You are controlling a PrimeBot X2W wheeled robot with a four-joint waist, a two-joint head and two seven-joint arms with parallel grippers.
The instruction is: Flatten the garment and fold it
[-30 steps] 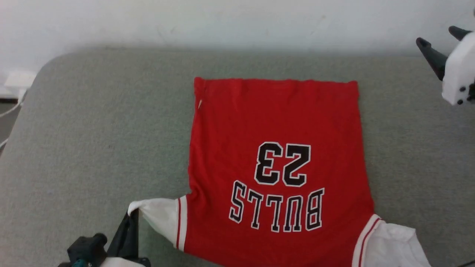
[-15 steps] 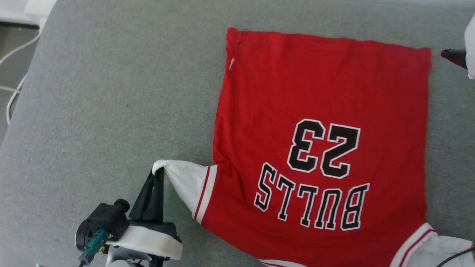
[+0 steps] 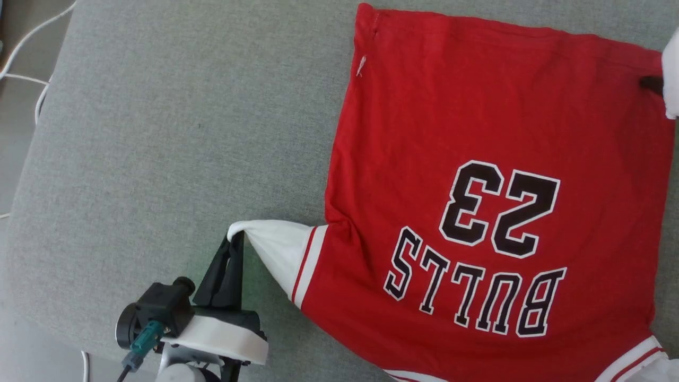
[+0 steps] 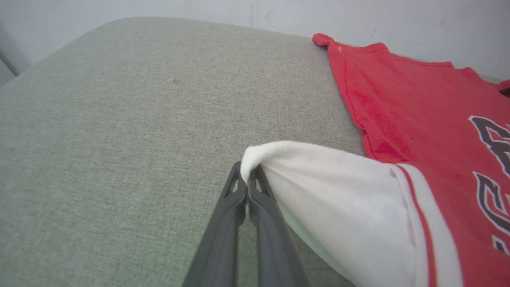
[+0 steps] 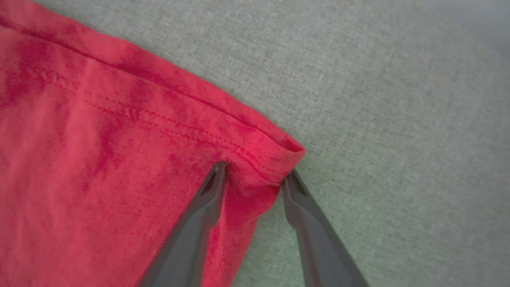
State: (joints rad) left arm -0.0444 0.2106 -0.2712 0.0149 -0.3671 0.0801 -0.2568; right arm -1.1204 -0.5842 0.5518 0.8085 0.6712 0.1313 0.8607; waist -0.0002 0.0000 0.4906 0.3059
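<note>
The garment (image 3: 477,132), a red jersey T-shirt with "BULLS 23" print, lies spread on a grey-green cushion, collar end toward me. My left gripper (image 3: 235,240) is shut on the tip of its white sleeve (image 3: 276,249), which is drawn out to a point; the left wrist view shows the closed fingers (image 4: 255,211) pinching that sleeve (image 4: 338,207). My right gripper (image 5: 255,173) is open, its two fingers astride the far right hem corner (image 5: 275,155) of the garment (image 5: 99,139), one finger on the cloth, one at its edge. In the head view it (image 3: 652,82) sits at the right edge.
The grey-green cushion (image 3: 159,132) carries the shirt, with broad bare fabric to the left. Its left edge drops to the floor, where white cables (image 3: 32,32) run. A pale wall (image 4: 199,10) stands behind the cushion.
The head camera has tilted down and swung left, so the picture shifted. My right gripper came down from above the cushion to the garment's far right hem corner. The left gripper still holds the sleeve.
</note>
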